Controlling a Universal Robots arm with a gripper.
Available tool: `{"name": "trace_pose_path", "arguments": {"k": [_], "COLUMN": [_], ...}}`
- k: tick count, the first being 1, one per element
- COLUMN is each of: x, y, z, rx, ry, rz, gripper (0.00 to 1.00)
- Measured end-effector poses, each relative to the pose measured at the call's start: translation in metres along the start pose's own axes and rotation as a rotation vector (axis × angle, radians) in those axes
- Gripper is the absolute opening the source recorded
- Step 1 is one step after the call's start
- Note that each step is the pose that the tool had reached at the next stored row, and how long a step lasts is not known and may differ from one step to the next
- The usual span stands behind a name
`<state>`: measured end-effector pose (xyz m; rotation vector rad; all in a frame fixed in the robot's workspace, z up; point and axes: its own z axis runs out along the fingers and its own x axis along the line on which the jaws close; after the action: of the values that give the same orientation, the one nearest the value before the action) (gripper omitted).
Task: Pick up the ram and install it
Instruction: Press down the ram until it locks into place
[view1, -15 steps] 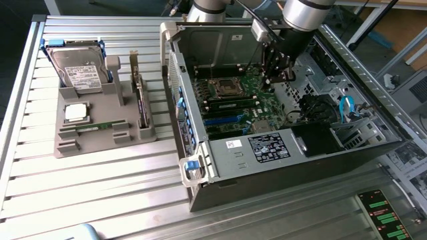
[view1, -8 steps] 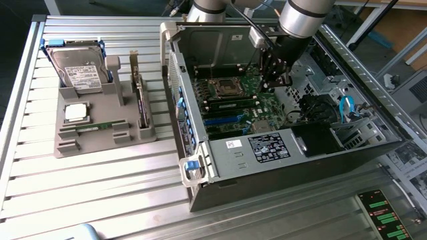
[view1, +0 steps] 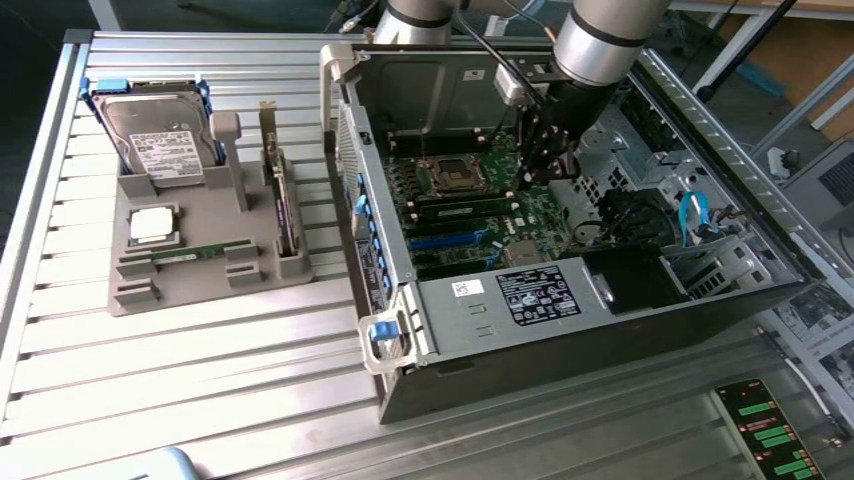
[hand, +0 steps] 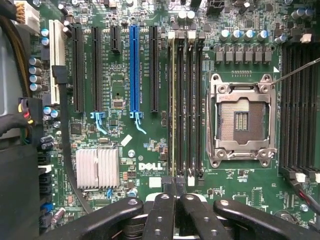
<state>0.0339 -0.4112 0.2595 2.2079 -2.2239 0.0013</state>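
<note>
A ram stick, narrow and green, stands on edge in the grey tray at the exterior view's left. A second thin green ram stick stands on edge in one of the black memory slots beside the empty processor socket; it also shows inside the case. My gripper hangs inside the open computer case above the motherboard. Its black fingers are pressed together with nothing between them, and the gripper sits just over the near end of that seated stick. I cannot tell if the tips touch it.
The tray also carries a hard drive, a square silver processor and an upright expansion card. Inside the case are a blue card slot, a finned heatsink and cable bundles. Slatted metal tabletop surrounds everything.
</note>
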Motion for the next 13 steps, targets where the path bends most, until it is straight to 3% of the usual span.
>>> {"name": "trace_pose_path", "arguments": {"k": [13], "x": [0.0], "y": [0.0], "z": [0.0114], "rx": [-0.0001], "ry": [-0.0064], "rz": [0.0], "gripper": [0.1]}}
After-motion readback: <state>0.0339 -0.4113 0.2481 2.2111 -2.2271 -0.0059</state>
